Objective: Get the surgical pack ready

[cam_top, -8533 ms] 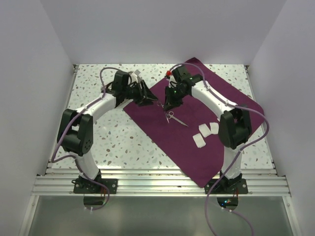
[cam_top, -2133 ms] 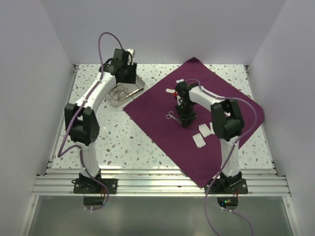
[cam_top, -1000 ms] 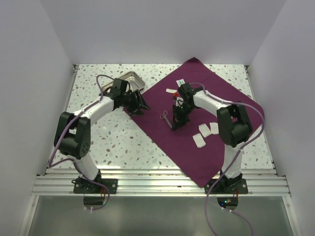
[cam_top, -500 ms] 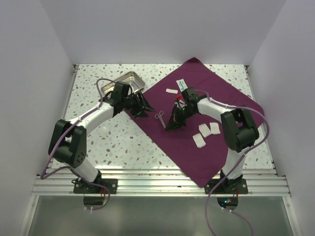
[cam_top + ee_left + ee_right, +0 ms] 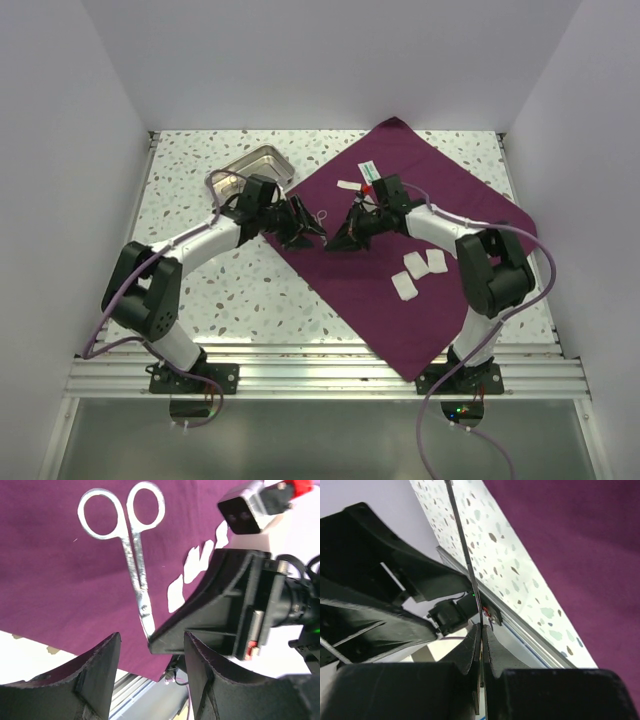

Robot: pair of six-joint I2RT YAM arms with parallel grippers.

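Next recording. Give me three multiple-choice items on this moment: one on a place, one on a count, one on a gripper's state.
1. Where on the table is the steel tray?
A. near right corner
B. far side, left of the purple cloth
C. in the middle of the cloth

2. How many white gauze pads lie on the cloth?
A. four
B. one
C. six

3. What is the right gripper doing?
A. open, empty
B. shut on a gauze pad
C. shut on the scissors at the blade end

Key: 1 B, the tray sits on speckled tabletop clear of the cloth's edge. 2 A, four pads lie grouped near the right arm. 3 C, the blades are pinched between its fingers and the handles stick out free.
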